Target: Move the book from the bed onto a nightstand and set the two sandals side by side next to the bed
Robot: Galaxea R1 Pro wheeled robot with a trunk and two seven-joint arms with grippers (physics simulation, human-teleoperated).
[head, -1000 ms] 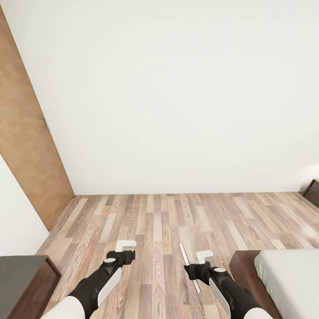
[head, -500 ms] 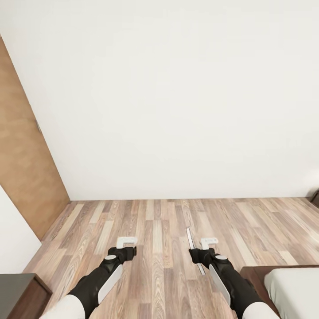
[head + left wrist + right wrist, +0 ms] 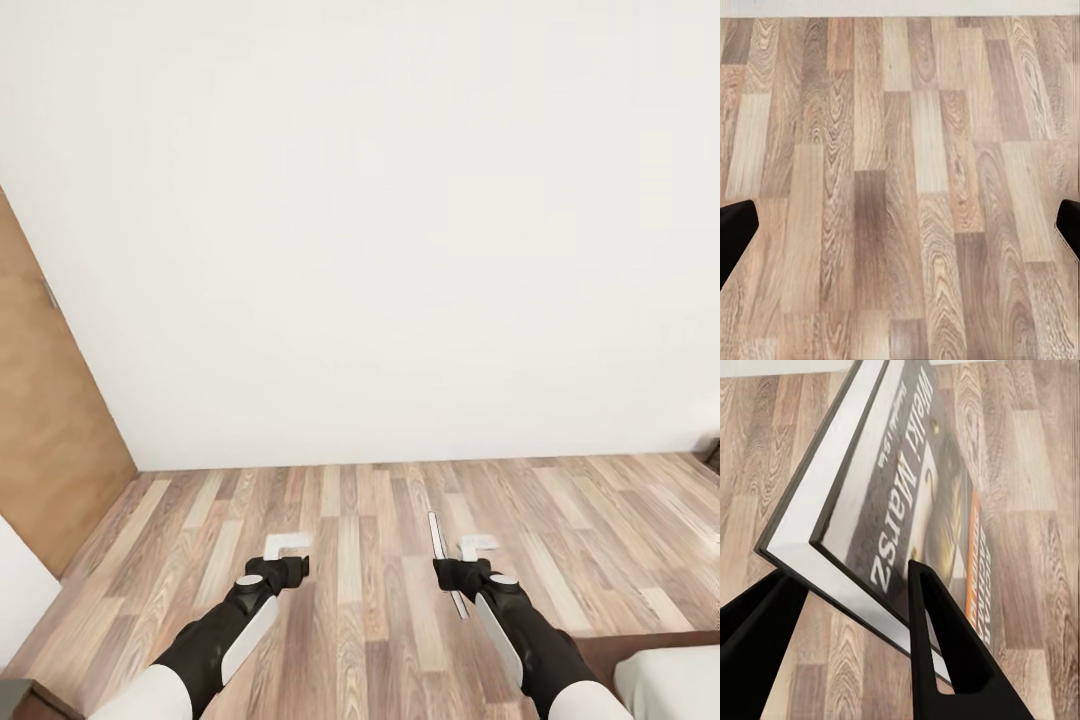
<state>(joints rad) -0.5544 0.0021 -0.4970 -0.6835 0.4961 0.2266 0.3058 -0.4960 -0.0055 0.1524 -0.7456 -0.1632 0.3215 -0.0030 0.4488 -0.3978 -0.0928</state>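
Observation:
My right gripper [image 3: 855, 577] is shut on the book [image 3: 922, 502], pinching its lower edge with one finger on the cover and one behind the pages. The cover is dark with white lettering and an orange band. In the head view the book [image 3: 441, 555] shows edge-on as a thin sliver standing above the wood floor, held by the right gripper [image 3: 470, 552]. My left gripper [image 3: 287, 548] hangs over the floor, and in the left wrist view it [image 3: 900, 232] is open with nothing between its fingers. A corner of the bed [image 3: 668, 680], grey mattress on a dark frame, sits at the lower right. The sandals are out of view.
A plain white wall [image 3: 400, 250] stands close ahead across a strip of wood-plank floor [image 3: 360, 520]. The brown door [image 3: 45, 440] is on the left. A dark piece of furniture [image 3: 712, 455] peeks in at the right edge.
The camera has moved: door, bed corner and the dark cabinet at lower left have slid toward the picture's edges, and the wall takes up more of the view. Both arms keep their pose, the book still held.

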